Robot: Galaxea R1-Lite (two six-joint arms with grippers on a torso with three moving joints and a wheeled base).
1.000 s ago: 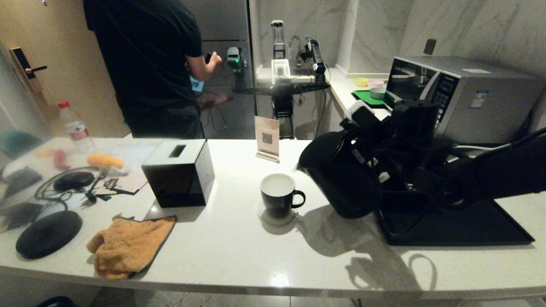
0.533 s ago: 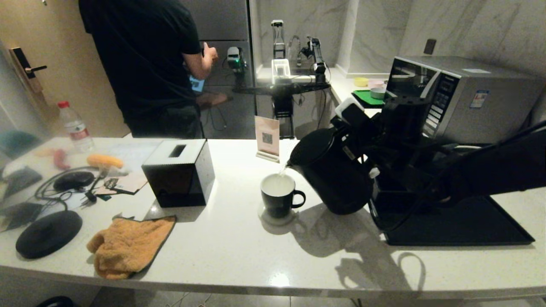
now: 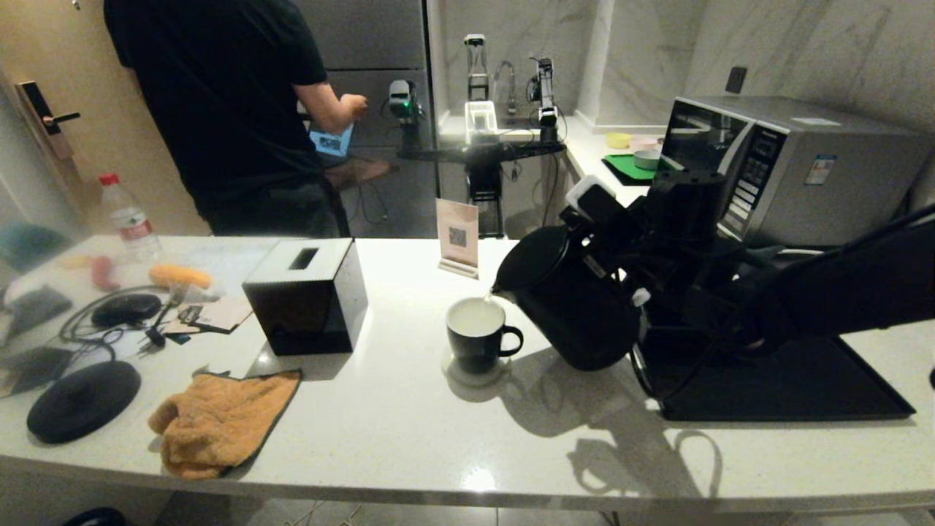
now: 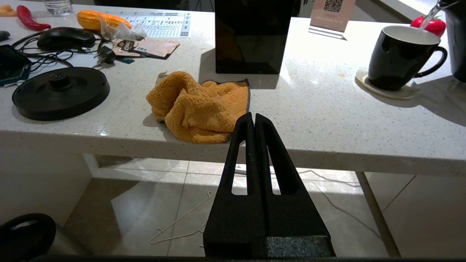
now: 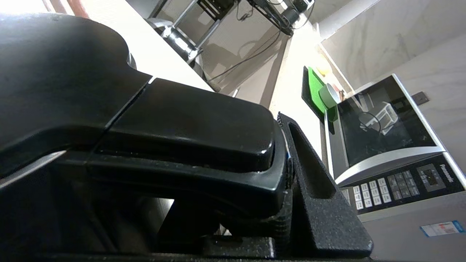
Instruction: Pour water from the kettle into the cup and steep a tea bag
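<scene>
kettle (image 3: 577, 299) at same height, fingers (image 5: 313, 189) clamped

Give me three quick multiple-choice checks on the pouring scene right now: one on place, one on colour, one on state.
1. Where does the cup stand?
A. On a pale coaster on the counter
B. On the black tray
C. On the orange cloth

2. What colour is the cloth lying in front of the tissue box?
A. Green
B. Orange
C. White

3. How is the kettle held by the right gripper?
A. Upright on its base
C. Lying on the counter
B. Tilted, spout over the cup, water streaming out

Key: 1 A, a coaster rim shows under the cup; 2 B, it is plainly orange; 3 B, the stream meets the cup's mouth. The left gripper hangs shut below the counter edge.
</scene>
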